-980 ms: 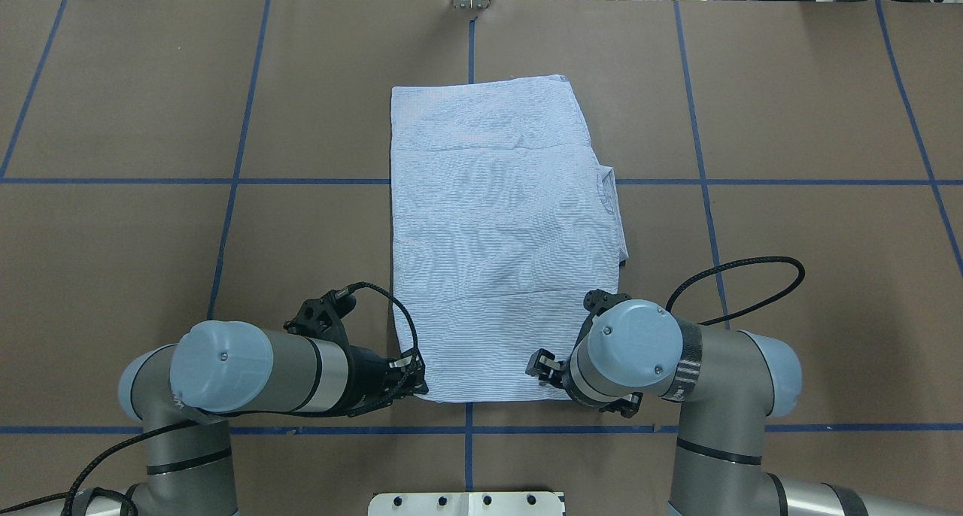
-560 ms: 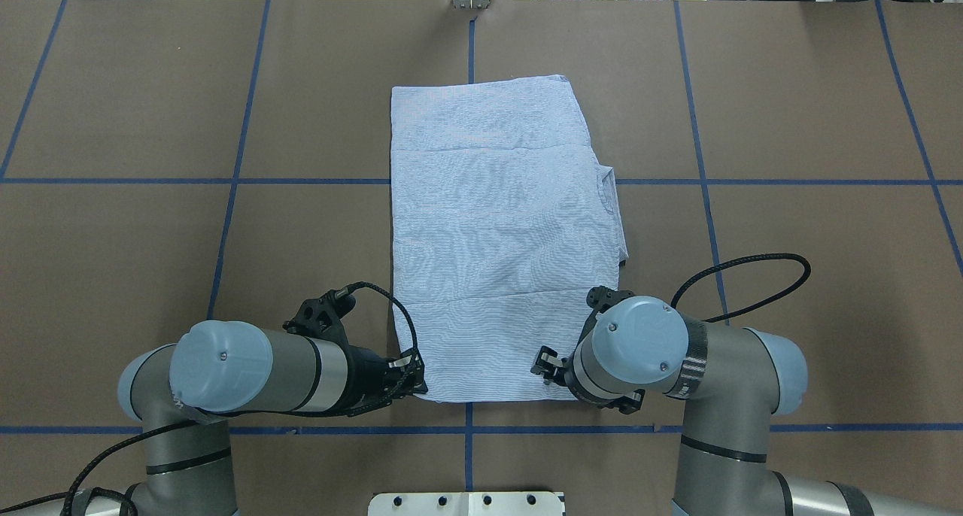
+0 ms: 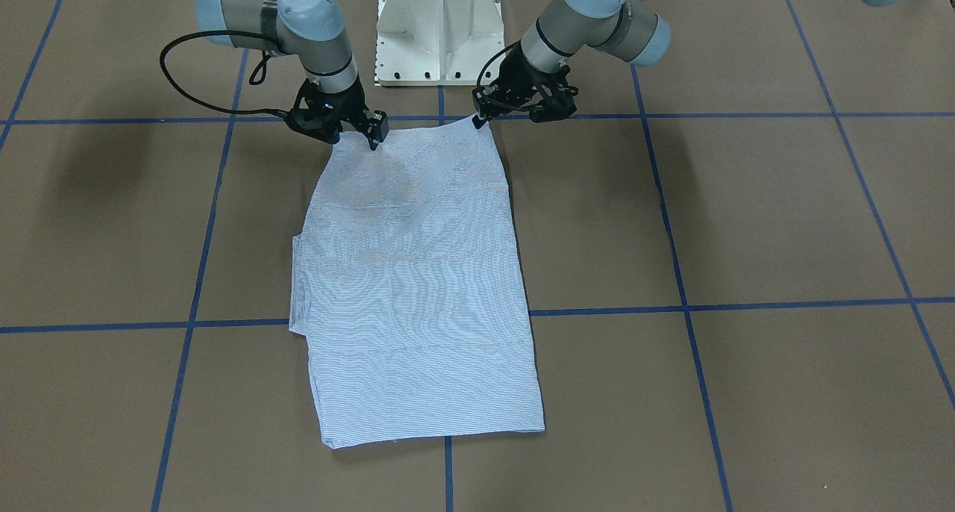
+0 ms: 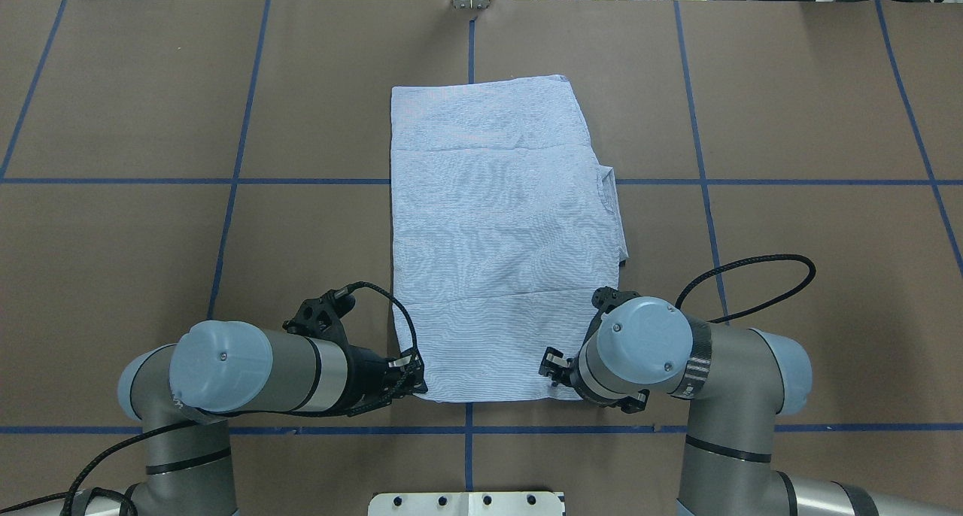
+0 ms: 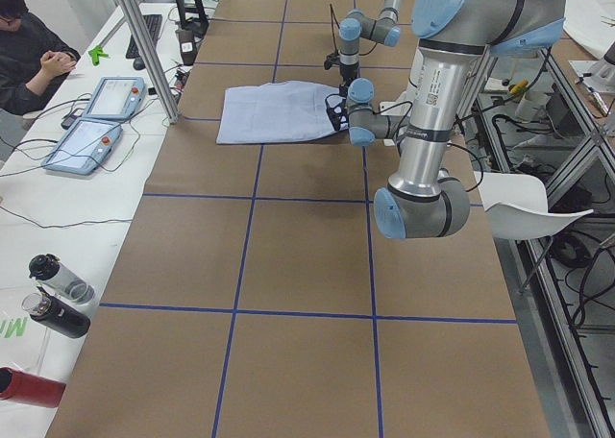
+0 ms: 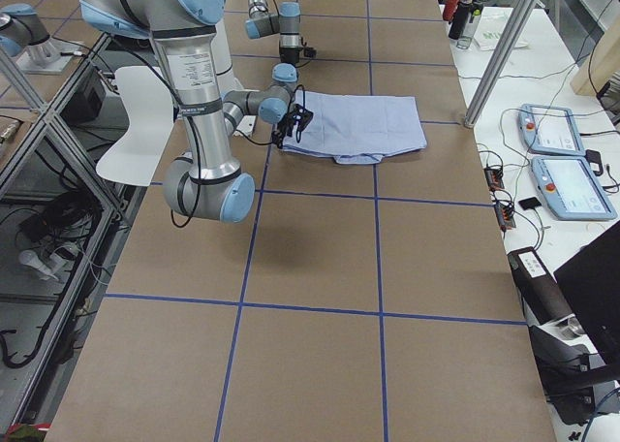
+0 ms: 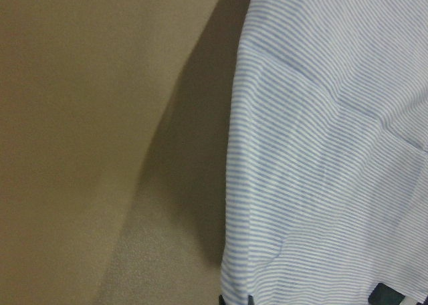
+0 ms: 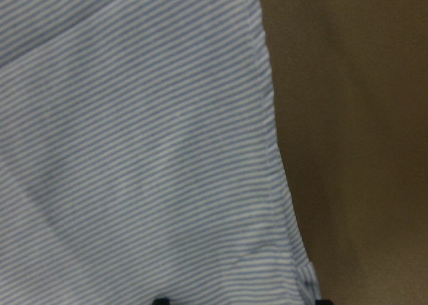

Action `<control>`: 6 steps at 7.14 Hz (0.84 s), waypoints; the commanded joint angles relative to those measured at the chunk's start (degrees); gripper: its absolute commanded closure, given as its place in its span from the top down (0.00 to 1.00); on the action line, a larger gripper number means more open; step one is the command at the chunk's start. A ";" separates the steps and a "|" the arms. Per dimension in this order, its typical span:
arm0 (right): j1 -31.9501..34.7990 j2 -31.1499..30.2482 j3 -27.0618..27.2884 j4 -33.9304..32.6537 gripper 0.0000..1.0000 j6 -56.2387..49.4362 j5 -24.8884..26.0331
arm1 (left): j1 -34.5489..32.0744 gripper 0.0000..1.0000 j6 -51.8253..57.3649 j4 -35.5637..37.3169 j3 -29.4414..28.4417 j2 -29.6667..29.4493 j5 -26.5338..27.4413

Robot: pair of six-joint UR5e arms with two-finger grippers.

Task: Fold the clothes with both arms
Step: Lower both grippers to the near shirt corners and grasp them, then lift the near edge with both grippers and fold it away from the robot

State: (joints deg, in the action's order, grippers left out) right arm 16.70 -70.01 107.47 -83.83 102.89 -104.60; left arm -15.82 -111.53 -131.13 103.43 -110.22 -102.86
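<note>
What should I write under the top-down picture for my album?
Two robot grippers, left and right, at the near corners of a folded striped shirt.

overhead, front, sides, close wrist views

The striped blue-white shirt lies folded into a long rectangle (near corners at both arms).

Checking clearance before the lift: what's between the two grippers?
Only the shirt's near hem, overhead view: left gripper and right gripper sit at its corners.
</note>
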 commanded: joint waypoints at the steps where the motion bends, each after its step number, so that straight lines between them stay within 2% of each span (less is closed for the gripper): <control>1: 0.00 -0.04 0.02 -0.01 0.14 0.03 1.32 | 0.00 0.00 0.00 0.00 -0.07 0.00 0.03; 2: 0.00 0.05 0.02 -0.01 0.00 0.03 1.68 | -0.09 0.00 0.00 0.00 -0.16 0.00 0.03; 6: 0.35 0.23 2.04 -0.36 0.00 -0.06 1.15 | -0.61 0.00 0.09 0.00 0.10 0.00 -0.06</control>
State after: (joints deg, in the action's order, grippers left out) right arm 16.94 -69.80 108.68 -83.99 102.84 -103.26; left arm -16.31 -111.51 -131.12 103.40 -110.21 -102.85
